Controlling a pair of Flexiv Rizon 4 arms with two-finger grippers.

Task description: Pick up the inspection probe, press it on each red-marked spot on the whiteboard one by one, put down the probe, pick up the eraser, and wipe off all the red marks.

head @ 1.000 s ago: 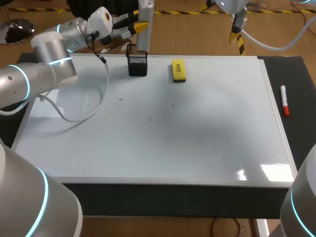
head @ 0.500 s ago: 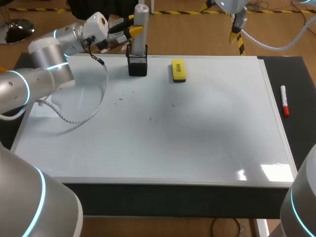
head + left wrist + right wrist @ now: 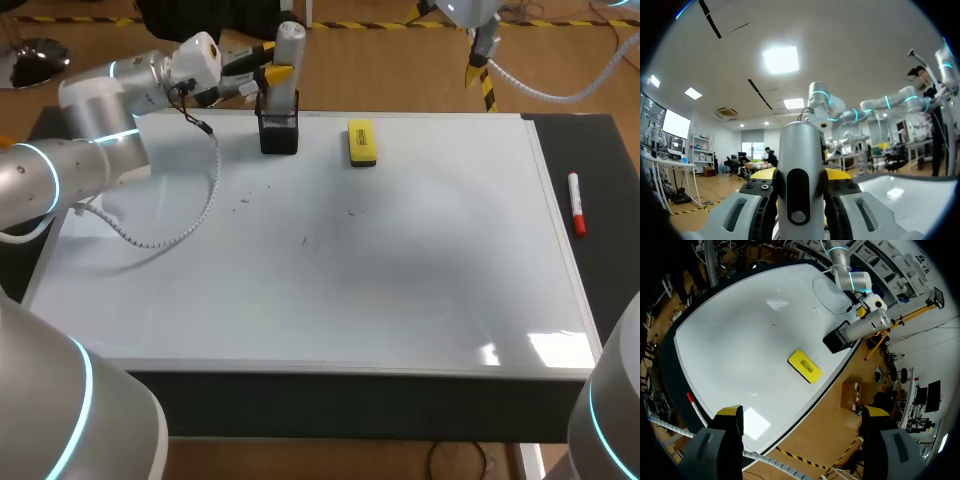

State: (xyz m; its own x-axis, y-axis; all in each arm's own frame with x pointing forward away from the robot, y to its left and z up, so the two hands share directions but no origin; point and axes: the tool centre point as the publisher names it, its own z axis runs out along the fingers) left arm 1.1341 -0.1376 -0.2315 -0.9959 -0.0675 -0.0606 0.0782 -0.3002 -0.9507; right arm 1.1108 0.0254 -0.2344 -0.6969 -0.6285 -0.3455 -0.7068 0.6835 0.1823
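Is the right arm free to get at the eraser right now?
Probably yes: the right gripper is open and empty, and the eraser lies bare on the whiteboard, clear of the holder.

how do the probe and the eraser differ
The probe is a grey cylinder; the eraser is a flat yellow block. The probe stands upright in the black holder, the eraser lies on the whiteboard. The left jaws clamp the probe; the eraser is untouched. Both sit near the far edge.

The whiteboard (image 3: 400, 260) is seen from above its near edge and beyond its far edge; the probe (image 3: 800, 170) is faced closely.
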